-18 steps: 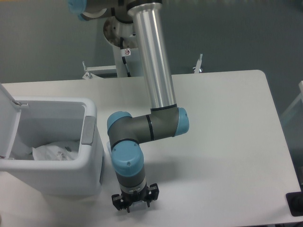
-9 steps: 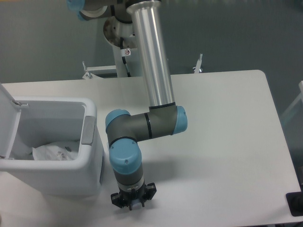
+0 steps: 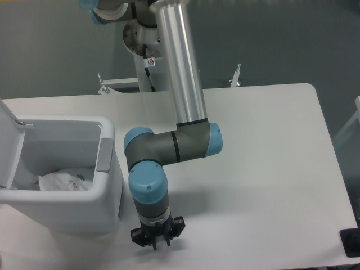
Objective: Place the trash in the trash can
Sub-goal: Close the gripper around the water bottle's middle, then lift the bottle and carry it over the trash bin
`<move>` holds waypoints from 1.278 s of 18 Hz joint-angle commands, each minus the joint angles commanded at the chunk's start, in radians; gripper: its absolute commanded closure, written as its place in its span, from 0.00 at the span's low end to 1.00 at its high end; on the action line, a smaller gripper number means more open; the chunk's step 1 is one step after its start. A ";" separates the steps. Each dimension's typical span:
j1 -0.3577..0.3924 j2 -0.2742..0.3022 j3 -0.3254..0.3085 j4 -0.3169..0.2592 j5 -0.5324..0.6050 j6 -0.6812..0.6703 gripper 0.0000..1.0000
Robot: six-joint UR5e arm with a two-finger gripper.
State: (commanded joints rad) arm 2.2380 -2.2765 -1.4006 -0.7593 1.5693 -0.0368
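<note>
The trash can [image 3: 109, 185] is a boxy white bin at the left of the table, with its lid standing open and a grey tab on its right rim. Inside it lies the trash I can see, a crumpled clear plastic bag [image 3: 64, 181] with a white label. My gripper [image 3: 156, 242] points straight down at the table just right of the bin's front corner, near the table's front edge. Its fingers show below the wrist, closing on a clear plastic item.
The white table [image 3: 264, 169] stretches to the right of the arm. A metal bracket [image 3: 115, 84] and a small clamp [image 3: 236, 76] stick up at the back edge. A black object [image 3: 351, 242] sits at the front right corner.
The wrist and gripper have barely moved. The bag in the bin has not moved.
</note>
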 joint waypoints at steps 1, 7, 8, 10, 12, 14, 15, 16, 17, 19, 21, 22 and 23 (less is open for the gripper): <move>0.015 0.012 0.008 0.002 0.000 -0.005 0.69; 0.161 0.202 0.097 0.012 0.000 -0.064 0.69; 0.172 0.230 0.104 0.027 0.000 -0.069 0.69; 0.190 0.281 0.120 0.051 -0.002 -0.116 0.69; 0.192 0.328 0.129 0.055 -0.003 -0.182 0.69; 0.187 0.374 0.140 0.074 -0.002 -0.198 0.69; 0.183 0.386 0.143 0.078 -0.002 -0.202 0.69; 0.180 0.412 0.141 0.078 -0.002 -0.213 0.69; 0.173 0.432 0.141 0.078 -0.003 -0.225 0.69; 0.137 0.466 0.140 0.078 -0.003 -0.238 0.69; 0.118 0.491 0.149 0.078 -0.002 -0.255 0.68; 0.104 0.499 0.152 0.078 -0.002 -0.268 0.68; 0.085 0.508 0.152 0.080 -0.002 -0.270 0.68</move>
State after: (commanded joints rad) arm 2.3226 -1.7688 -1.2487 -0.6796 1.5677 -0.3068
